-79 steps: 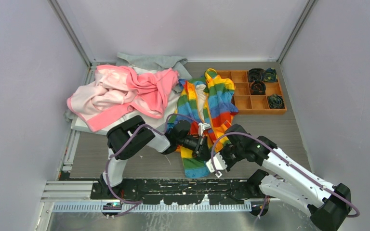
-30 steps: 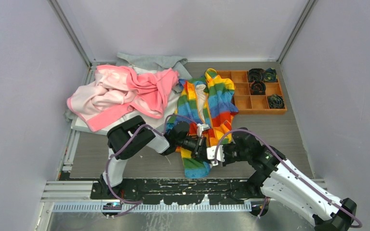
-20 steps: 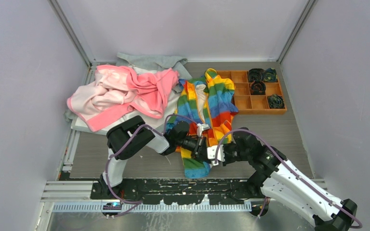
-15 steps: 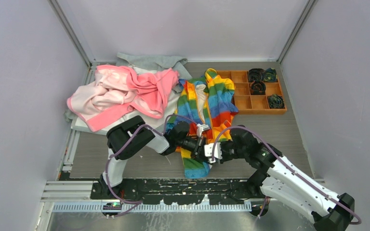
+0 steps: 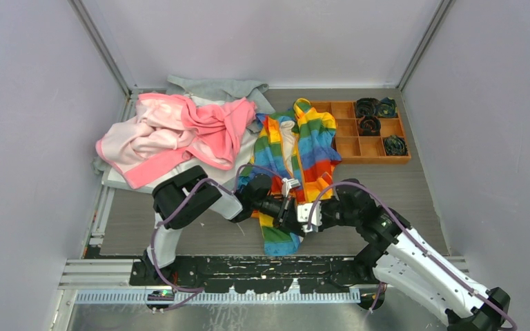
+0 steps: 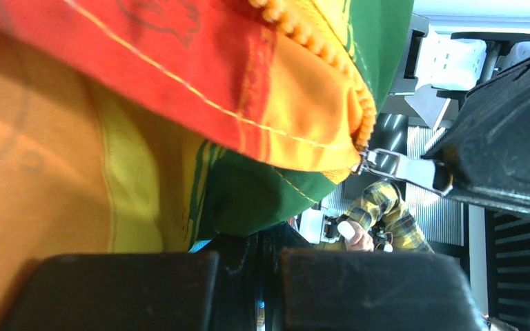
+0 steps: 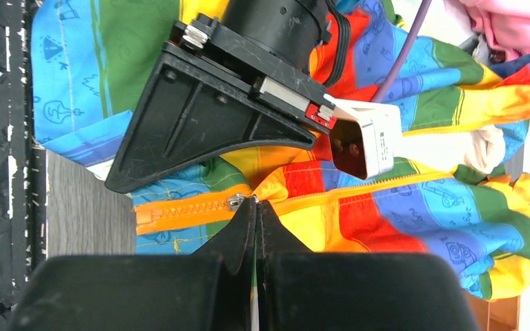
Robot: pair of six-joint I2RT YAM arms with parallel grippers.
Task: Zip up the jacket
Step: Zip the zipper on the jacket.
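The rainbow-striped jacket (image 5: 310,148) lies in the middle of the table with its front partly open, cream lining showing. My left gripper (image 5: 283,208) is shut on the green fabric of the jacket's (image 6: 110,138) lower hem, beside the orange zipper teeth (image 6: 303,34). My right gripper (image 7: 255,204) meets it there, shut on the metal zipper pull (image 6: 393,165) just behind the slider (image 7: 236,201). A short stretch of the zipper (image 7: 179,210) below the slider is closed. Above it the two edges of the jacket (image 7: 414,214) part.
A pink garment (image 5: 172,134) is piled on a grey garment (image 5: 214,88) at the back left. An orange compartment tray (image 5: 350,146) with dark rolled items stands at the back right, touching the jacket. Walls close in both sides.
The right arm has shifted slightly up and toward the back, its gripper still against the left gripper at the jacket's lower front. The left arm and jacket have barely moved.
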